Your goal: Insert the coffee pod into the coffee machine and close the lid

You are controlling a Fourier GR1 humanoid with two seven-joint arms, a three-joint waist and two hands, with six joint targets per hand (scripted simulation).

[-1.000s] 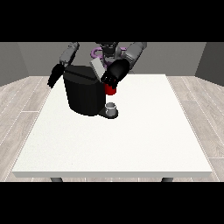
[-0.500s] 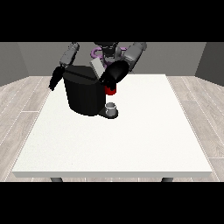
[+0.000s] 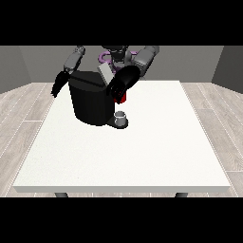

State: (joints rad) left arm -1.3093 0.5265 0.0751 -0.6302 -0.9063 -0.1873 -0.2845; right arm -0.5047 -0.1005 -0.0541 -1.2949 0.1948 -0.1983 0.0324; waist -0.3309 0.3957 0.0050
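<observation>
White desk (image 3: 142,156) carries the boxy black coffee machine (image 3: 90,102), the robot hand at the view's right (image 3: 122,83) hovering at its top, fingers unreadable, red pod just beneath them; light and rigid, I'd guess, best pinched by its rim.

No text, label, brand, number or sign can be read anywhere. The black coffee machine (image 3: 92,100) carries no legible marking on its faces, the white counter (image 3: 142,156) is plain, and the small grey cup (image 3: 121,117) below the hand at the view's right (image 3: 122,84) shows no print either.
</observation>
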